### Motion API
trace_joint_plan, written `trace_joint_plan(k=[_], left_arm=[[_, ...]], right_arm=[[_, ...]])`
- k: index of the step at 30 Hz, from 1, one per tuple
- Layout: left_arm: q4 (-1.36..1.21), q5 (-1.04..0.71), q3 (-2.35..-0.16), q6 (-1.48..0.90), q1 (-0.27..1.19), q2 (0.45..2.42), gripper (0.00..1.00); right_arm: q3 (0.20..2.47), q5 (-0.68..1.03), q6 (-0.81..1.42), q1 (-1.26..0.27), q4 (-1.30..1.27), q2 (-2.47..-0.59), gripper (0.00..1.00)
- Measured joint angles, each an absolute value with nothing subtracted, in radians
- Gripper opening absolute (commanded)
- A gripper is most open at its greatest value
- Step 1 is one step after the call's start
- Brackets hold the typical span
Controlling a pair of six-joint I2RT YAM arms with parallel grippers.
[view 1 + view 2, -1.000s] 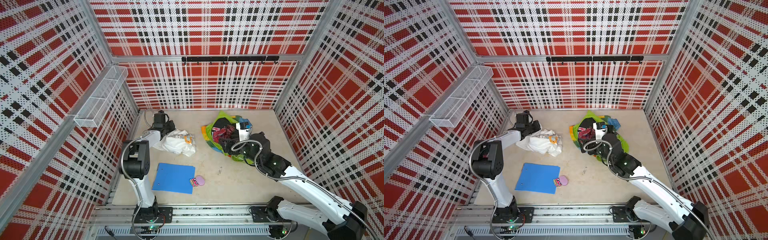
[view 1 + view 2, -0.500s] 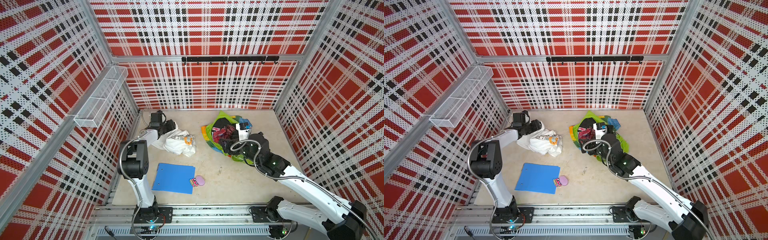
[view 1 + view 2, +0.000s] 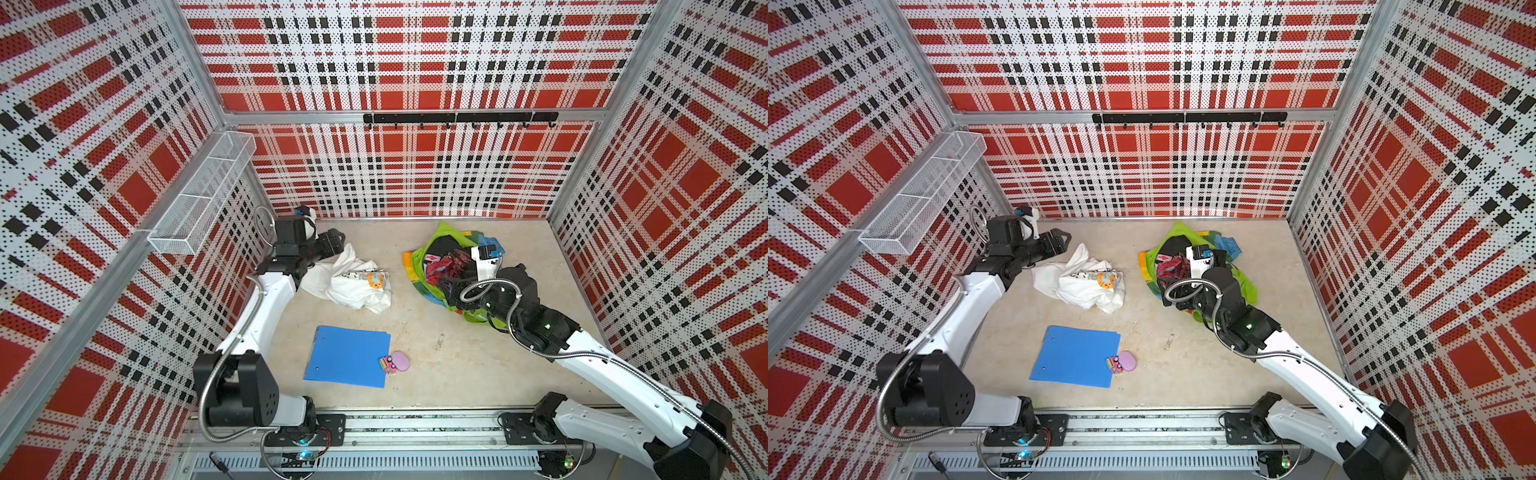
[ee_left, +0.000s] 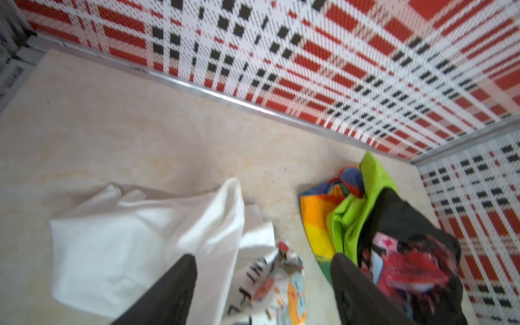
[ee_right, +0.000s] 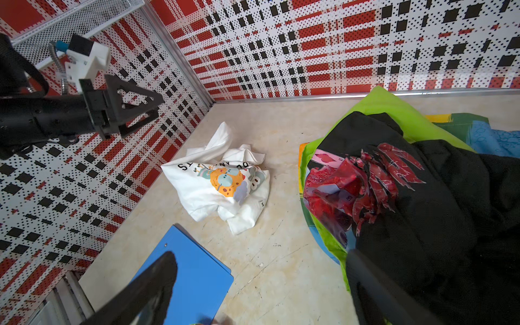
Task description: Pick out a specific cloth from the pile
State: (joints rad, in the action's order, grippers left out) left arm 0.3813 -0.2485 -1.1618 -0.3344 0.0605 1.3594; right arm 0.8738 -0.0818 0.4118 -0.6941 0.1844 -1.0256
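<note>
- Saw soft, matt, creased white fabric in the cloth (image 3: pixel 353 282).
- Found mixed fabrics in the pile (image 3: pixel 446 266): matt black, slightly shiny lime green, cracked glossy red print.
- Noted a smooth, pale, stone-look worktop (image 3: pixel 436 374), faintly scuffed.
- Read the blue folder (image 3: pixel 349 357) as smooth, lightly glossy plastic.
- Took the wall basket (image 3: pixel 203 195) for white wire mesh, the left tool (image 4: pixel 263 259) for matt black plastic.

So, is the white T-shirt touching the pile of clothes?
Apart. The right wrist view shows bare table between the white T-shirt and the pile.

The cloth (image 3: pixel 353 286) lies left of the pile (image 3: pixel 444 266), apparently apart, behind the folder (image 3: pixel 347 357).
</note>
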Motion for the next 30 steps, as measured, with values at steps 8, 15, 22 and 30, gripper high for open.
trace_joint_plan(k=[8, 15, 22, 30], left_arm=[[0.505, -0.075, -0.934, -0.392, 0.353, 1.164, 0.81], [0.43, 0.012, -0.894, -0.427, 0.384, 1.234, 0.81], [0.319, 0.02, -0.995, -0.424, 0.283, 1.461, 0.8], [0.197, -0.018, -1.005, -0.421, 0.231, 1.634, 0.8]], right_arm=[[0.874, -0.088, 0.412, -0.694, 0.186, -1.021, 1.0], [0.874, -0.087, 0.412, -0.694, 0.186, -1.021, 1.0], [0.869, -0.089, 0.413, -0.693, 0.19, -1.01, 1.0], [0.863, -0.097, 0.414, -0.693, 0.194, -0.989, 1.0]])
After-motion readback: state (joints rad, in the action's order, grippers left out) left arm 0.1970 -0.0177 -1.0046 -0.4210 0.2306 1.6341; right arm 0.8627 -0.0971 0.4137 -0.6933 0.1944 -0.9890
